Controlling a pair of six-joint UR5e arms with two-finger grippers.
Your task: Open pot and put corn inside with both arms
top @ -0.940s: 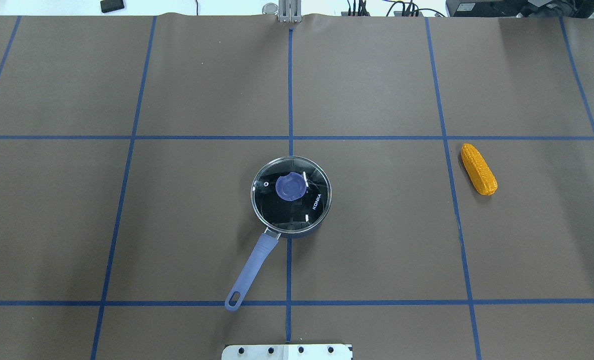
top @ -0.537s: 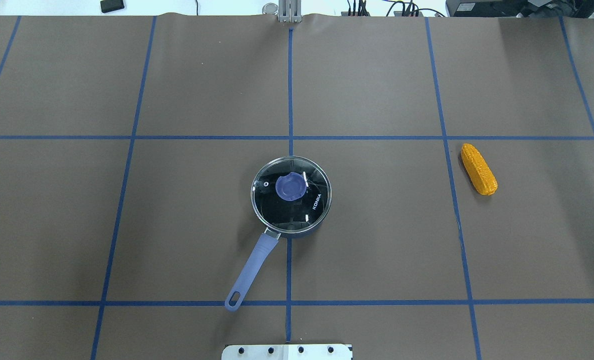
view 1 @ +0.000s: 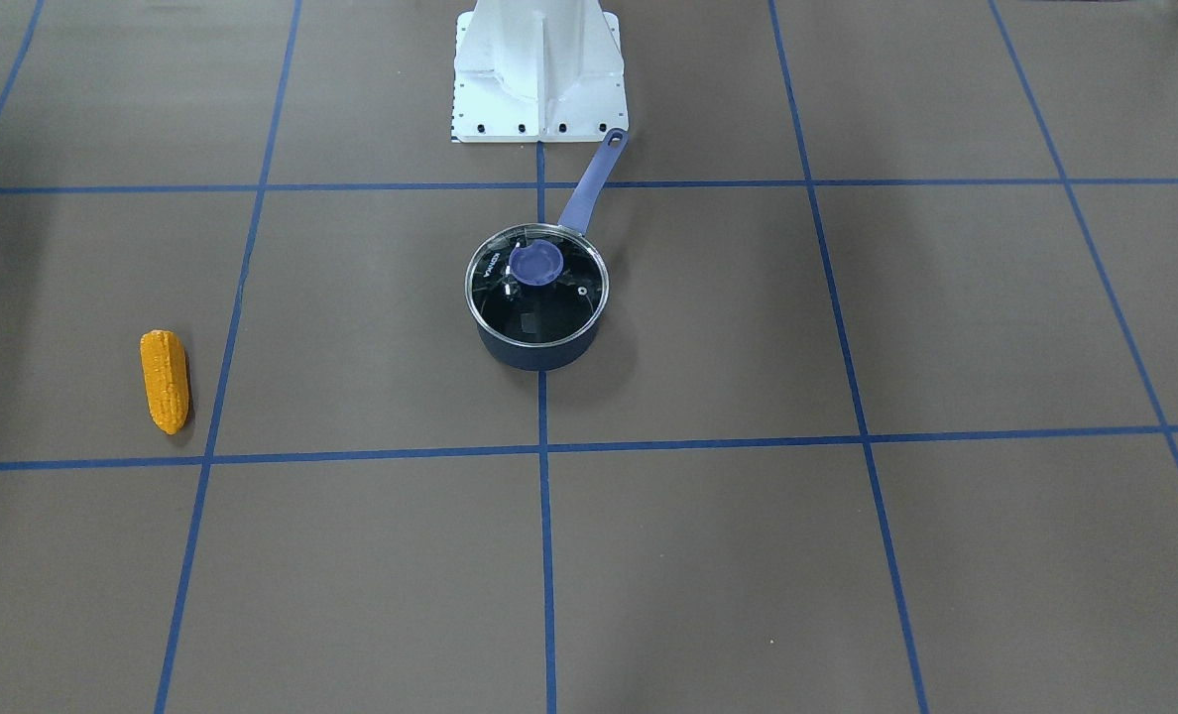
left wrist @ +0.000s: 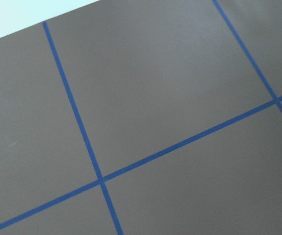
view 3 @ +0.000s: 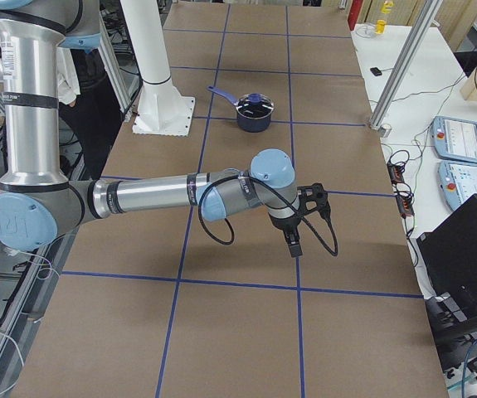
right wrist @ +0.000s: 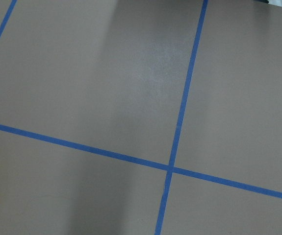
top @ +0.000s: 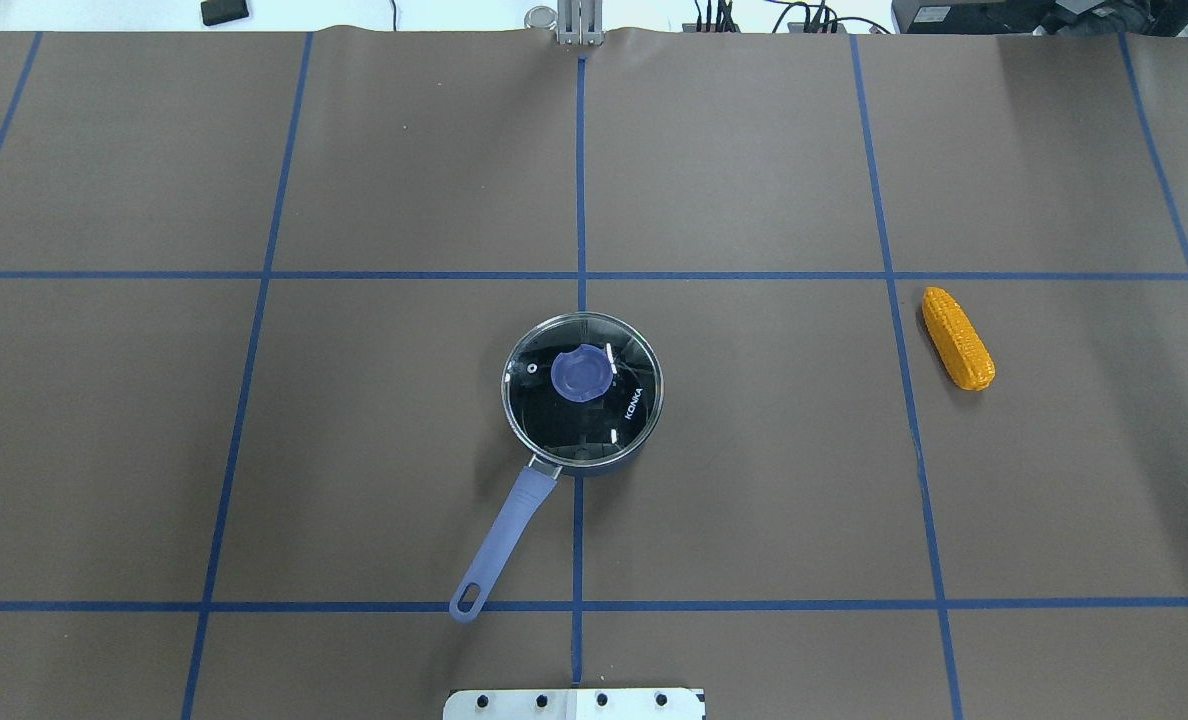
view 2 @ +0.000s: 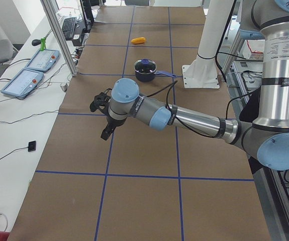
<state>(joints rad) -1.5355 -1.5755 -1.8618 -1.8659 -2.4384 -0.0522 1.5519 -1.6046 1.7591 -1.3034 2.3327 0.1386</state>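
The dark navy pot [view 1: 537, 353] stands near the table's middle with its glass lid [top: 609, 415] on. The lid has a blue knob [top: 582, 373], and the periwinkle handle [top: 504, 540] points toward the robot base. The orange-yellow corn [top: 957, 338] lies on the mat far to the pot's right in the overhead view, and it also shows in the front view [view 1: 166, 381]. My left gripper [view 2: 100, 114] hovers over the mat at the table's left end, far from the pot [view 2: 146, 70]. My right gripper [view 3: 303, 217] hovers at the right end. Both are open. Both wrist views show mostly mat.
A brown mat with blue tape grid lines [top: 581, 275] covers the table. The white base pedestal [view 1: 539, 69] stands behind the pot's handle. Aluminium posts [view 2: 59, 35] and control pendants [view 2: 26, 80] stand along the table's long side opposite the white base.
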